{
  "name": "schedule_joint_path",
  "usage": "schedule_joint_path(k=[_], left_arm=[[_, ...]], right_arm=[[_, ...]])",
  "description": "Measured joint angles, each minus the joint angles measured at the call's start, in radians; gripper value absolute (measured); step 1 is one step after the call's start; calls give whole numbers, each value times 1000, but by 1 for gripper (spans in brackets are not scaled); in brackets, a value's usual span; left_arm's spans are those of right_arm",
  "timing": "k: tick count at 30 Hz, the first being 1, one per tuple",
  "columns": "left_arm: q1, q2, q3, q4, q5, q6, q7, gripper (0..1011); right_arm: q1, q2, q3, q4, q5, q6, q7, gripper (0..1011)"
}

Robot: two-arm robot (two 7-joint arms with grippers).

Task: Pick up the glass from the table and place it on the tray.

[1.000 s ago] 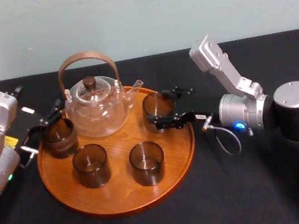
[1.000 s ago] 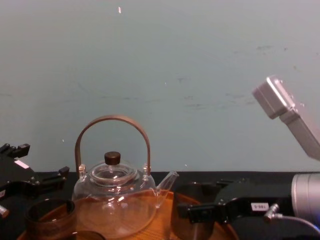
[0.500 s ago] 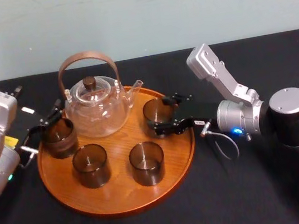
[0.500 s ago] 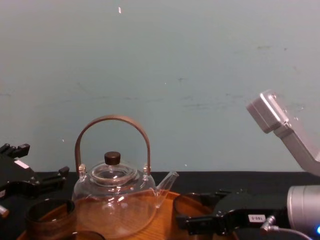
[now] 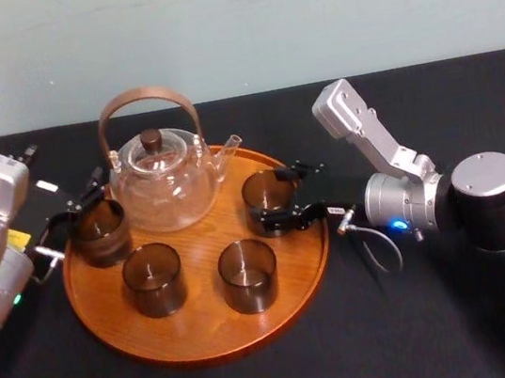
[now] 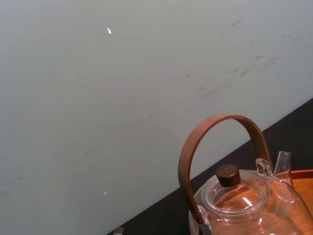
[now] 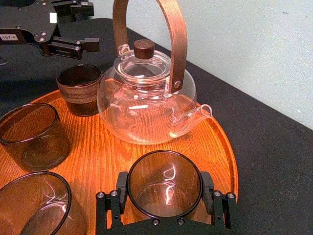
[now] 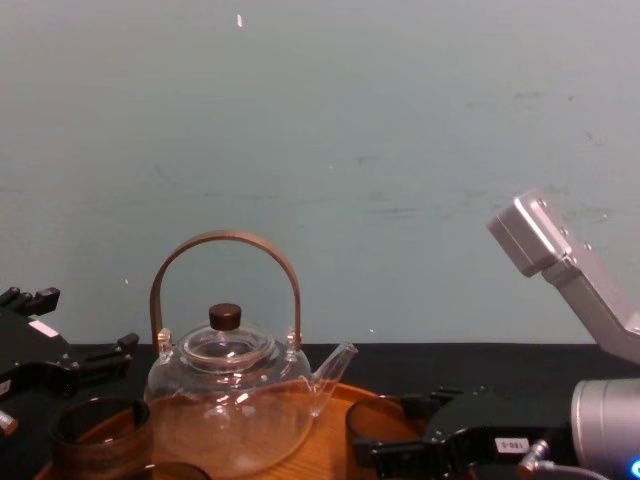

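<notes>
- The right gripper [image 5: 275,197] reaches in from the right across the tray's right rim. Its two fingers [image 7: 209,188] press against opposite sides of the glass [image 7: 164,191], pinching it.
- The glass stands upright and low on the right part of the tray [image 5: 207,329]. It is just near of the teapot's spout and close to the right rim. Its base looks to be down on the wood.
- The teapot [image 5: 161,179] sits on the far part of the tray, with its brown handle arched upright and its spout pointing right.
- Three other glasses stand upright on the tray. One is at the left [image 5: 99,233] beside the teapot, and two are on the near side [image 5: 248,273], apart from each other.
- The left gripper [image 7: 88,27] hangs at the tray's left edge, just beyond the left glass. Its fingers are spread wide and hold nothing.
- The tray lies flat on the black table [image 5: 417,335], roughly midway between the two arms.
</notes>
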Motion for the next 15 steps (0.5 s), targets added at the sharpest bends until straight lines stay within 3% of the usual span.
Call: schedule_joint_path(k=[10,15], left_arm=[[0,0,0,0,0,0,0,1001],[0,0,0,0,0,0,0,1001]], right_arm=[[0,1,1,0,1,2,0,905],[0,1,1,0,0,3,0,1002]])
